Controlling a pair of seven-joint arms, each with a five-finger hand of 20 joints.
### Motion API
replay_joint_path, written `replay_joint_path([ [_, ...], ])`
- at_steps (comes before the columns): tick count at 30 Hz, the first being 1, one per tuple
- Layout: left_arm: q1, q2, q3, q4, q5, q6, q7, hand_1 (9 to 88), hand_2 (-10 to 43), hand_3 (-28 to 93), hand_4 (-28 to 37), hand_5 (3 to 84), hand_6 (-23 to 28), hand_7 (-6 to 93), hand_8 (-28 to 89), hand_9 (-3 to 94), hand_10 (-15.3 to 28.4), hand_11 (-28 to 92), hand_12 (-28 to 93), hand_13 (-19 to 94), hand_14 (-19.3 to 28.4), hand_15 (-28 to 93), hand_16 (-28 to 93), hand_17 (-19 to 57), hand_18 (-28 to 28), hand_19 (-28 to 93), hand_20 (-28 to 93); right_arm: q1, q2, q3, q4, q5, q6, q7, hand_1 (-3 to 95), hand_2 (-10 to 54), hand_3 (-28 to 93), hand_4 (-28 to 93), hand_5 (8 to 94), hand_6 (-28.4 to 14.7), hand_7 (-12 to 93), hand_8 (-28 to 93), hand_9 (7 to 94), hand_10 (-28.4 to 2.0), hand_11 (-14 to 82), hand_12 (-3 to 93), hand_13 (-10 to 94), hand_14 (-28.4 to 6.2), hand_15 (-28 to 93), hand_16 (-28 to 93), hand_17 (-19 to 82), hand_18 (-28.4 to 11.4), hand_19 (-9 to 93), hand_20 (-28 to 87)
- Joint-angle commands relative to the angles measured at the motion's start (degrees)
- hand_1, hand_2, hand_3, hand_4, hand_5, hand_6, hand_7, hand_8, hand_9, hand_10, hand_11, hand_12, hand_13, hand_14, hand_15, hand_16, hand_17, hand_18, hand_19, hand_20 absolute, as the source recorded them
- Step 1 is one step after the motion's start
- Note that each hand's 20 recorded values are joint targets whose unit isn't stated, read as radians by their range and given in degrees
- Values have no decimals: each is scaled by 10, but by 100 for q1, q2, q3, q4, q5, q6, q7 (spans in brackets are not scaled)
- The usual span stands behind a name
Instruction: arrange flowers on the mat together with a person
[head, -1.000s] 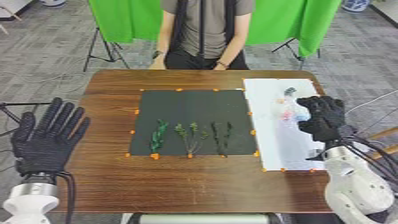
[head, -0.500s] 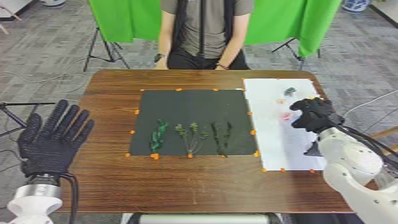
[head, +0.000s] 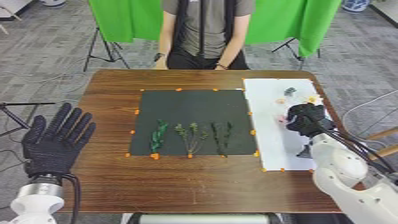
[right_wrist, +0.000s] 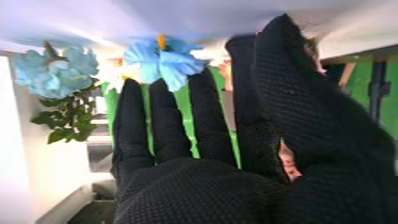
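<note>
Three green cuttings lie on the dark mat (head: 187, 106), well to the left of the right hand (head: 305, 120): a leafy sprig (head: 158, 136), a branched sprig (head: 193, 144) and a slender sprig (head: 217, 138). The right hand is open, its fingers extended over the white sheet (head: 270, 142); no flower is seen gripped. A blue flower (right_wrist: 164, 62) lies close at its fingertips, though contact cannot be determined. The step in hand is judged to be the picking of a flower. For a sound grasp, the thumb should be brought opposite the fingers, low on the chosen flower, and closed gently, since the petals look soft and would probably crumple. Neighbouring blooms crowd the hand and could be dragged along; a straight lift is advisable before travel leftward to the mat. No true container is seen; the flat supports serve instead. The white sheet holds the blooms around the right hand, among them a pink flower (head: 282, 119) just beside it and a peach flower (head: 281, 101) slightly beyond. The left hand (head: 51, 150), open with straight fingers, is well apart from the cuttings.
</note>
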Motion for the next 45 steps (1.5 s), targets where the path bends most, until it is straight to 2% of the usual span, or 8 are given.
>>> replay_joint_path([
  [1, 51, -9, 24, 24, -30, 13, -57, 237, 171, 729, -283, 456, 77, 118, -92, 383, 136, 156, 81, 268, 152, 274, -53, -67, 131, 306, 118, 90, -1, -290, 84, -154, 615, 94, 548, -5, 600, -283, 572, 62, 537, -72, 453, -94, 107, 154, 275, -116, 191, 180, 83, -144, 445, 63],
  [19, 47, -48, 66, 67, -80, -69, -53, 235, 171, 730, -283, 454, 77, 114, -92, 383, 136, 158, 80, 267, 152, 278, -58, -67, 131, 308, 115, 5, 55, -244, -456, -128, 1469, 200, 544, 1, 634, -283, 587, 55, 573, -36, 471, -85, 119, 154, 297, -110, 201, 183, 87, -143, 449, 65],
  [23, 26, -44, 83, 77, -97, -62, -56, 236, 171, 730, -283, 453, 75, 114, -91, 382, 135, 157, 79, 267, 152, 279, -57, -68, 131, 309, 115, 18, -7, -109, -550, 175, 908, -51, 477, -23, 732, -282, 484, 46, 575, -33, 446, -101, 117, 149, 289, -118, 222, 170, 77, -153, 471, 55],
  [26, 16, -43, 92, 84, -87, -87, -56, 235, 170, 731, -283, 452, 75, 114, -91, 382, 135, 156, 80, 267, 152, 279, -58, -67, 130, 309, 115, 112, -39, -206, -473, 201, 877, -108, 411, -72, 806, -282, 421, 21, 404, -189, 428, -103, 134, 167, 284, -124, 238, 175, 69, -160, 475, 47],
  [36, 0, -38, 124, 96, -109, -42, -71, 236, 170, 731, -283, 451, 75, 115, -92, 382, 135, 156, 79, 266, 153, 278, -58, -67, 131, 308, 115, 586, -146, -611, -82, 250, 11, -100, 414, -95, 779, -283, 392, 1, 265, -155, 430, -106, 162, 194, 317, -117, 358, 216, 87, -164, 506, 86],
  [38, 4, -44, 115, 95, -121, -31, -82, 236, 171, 730, -283, 451, 75, 115, -92, 382, 135, 156, 79, 267, 153, 278, -58, -67, 131, 309, 115, 660, -173, -743, -4, 152, 32, 39, 426, -95, 775, -283, 393, 3, 263, -151, 434, -106, 165, 194, 323, -114, 385, 212, 90, -163, 514, 94],
  [41, -4, -44, 55, 56, -172, 150, -45, 236, 171, 731, -283, 451, 75, 117, -91, 382, 135, 156, 80, 267, 153, 278, -58, -67, 131, 310, 115, 679, -185, -883, 65, -20, 236, 196, 441, -95, 770, -283, 447, 13, 285, -162, 475, -103, 199, 197, 336, -106, 431, 205, 98, -161, 527, 105],
  [45, 61, -26, -43, 37, -209, 116, 27, 238, 175, 730, -283, 456, 76, 120, -91, 385, 136, 158, 80, 270, 153, 285, -57, -69, 132, 316, 117, 664, -158, -1035, 112, -144, 618, 350, 494, -95, 725, -282, 547, 32, 368, -108, 591, -78, 265, 265, 407, -89, 512, 229, 124, -156, 556, 129],
])
